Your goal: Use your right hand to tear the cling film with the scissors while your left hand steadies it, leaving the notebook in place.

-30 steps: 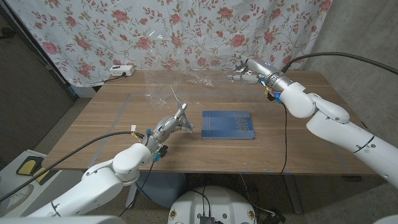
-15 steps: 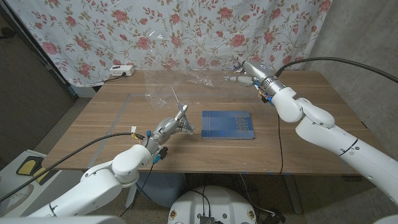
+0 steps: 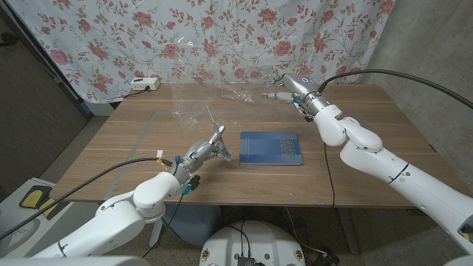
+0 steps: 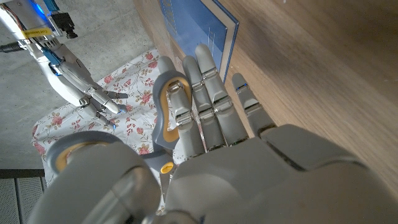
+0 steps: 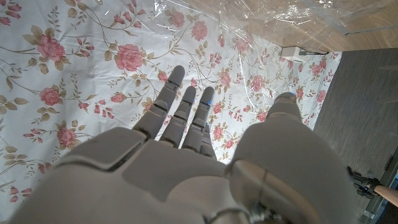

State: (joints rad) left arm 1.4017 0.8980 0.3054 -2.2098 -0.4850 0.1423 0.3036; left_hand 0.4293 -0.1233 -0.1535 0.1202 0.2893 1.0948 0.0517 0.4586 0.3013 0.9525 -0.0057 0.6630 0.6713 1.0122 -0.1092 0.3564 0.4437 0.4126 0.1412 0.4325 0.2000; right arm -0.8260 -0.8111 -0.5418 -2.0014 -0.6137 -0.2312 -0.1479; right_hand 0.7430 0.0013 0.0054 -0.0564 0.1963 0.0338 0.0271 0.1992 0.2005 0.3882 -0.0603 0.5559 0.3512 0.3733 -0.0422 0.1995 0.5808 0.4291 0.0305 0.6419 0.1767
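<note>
While notebook (image 3: 271,148) lies between | left robot hand (image 3: 210,146) grips scissors (image 3: 214,125) | right robot hand (image 3: 284,88) spread at cling film (image 3: 222,100)

- Head view looks down from high over the table (image 3: 148,148).
- Left wrist view, close, shares the notebook (image 3: 271,148) (image 4: 199,28).
- Right wrist view faces the floral curtain (image 5: 74,56) (image 3: 222,37).

Makeshift robot test space, floral curtain (image 3: 222,37) backdrop, bare concrete wall (image 3: 436,52), wooden table (image 3: 148,148), trailing cables (image 3: 96,177)
</note>
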